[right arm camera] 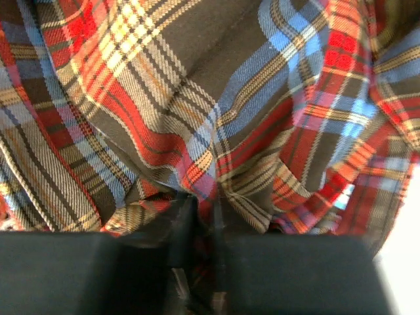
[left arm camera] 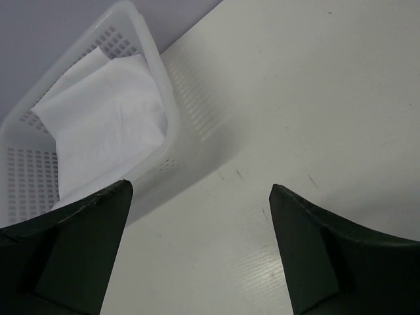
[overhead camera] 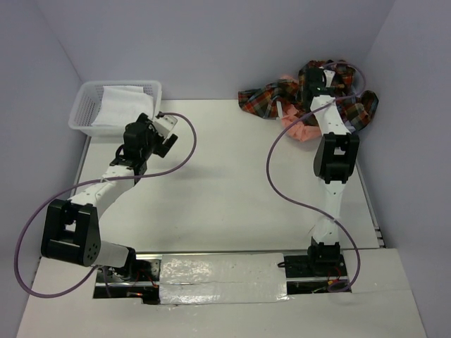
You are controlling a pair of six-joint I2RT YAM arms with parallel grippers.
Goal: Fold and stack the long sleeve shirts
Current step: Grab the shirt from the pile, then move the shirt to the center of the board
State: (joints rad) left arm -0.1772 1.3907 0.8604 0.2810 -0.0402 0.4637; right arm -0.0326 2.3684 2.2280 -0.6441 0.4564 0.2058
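Note:
The plaid shirt (overhead camera: 271, 96) lies crumpled at the far right of the table, in red, brown, blue and yellow. A salmon-pink shirt (overhead camera: 297, 123) shows under it. My right gripper (overhead camera: 315, 83) is down in the pile and shut on a fold of the plaid shirt (right arm camera: 216, 131), which fills the right wrist view; the cloth is pinched between the closed jaws (right arm camera: 202, 210). My left gripper (overhead camera: 163, 137) is open and empty, well above the table beside the basket; its fingers (left arm camera: 92, 243) stand wide apart. No lavender shirt is visible.
A white lattice basket (overhead camera: 89, 105) with a folded white cloth (left arm camera: 105, 125) in it stands at the far left corner. Purple cables loop from both arms over the table. Walls close in on the left, back and right.

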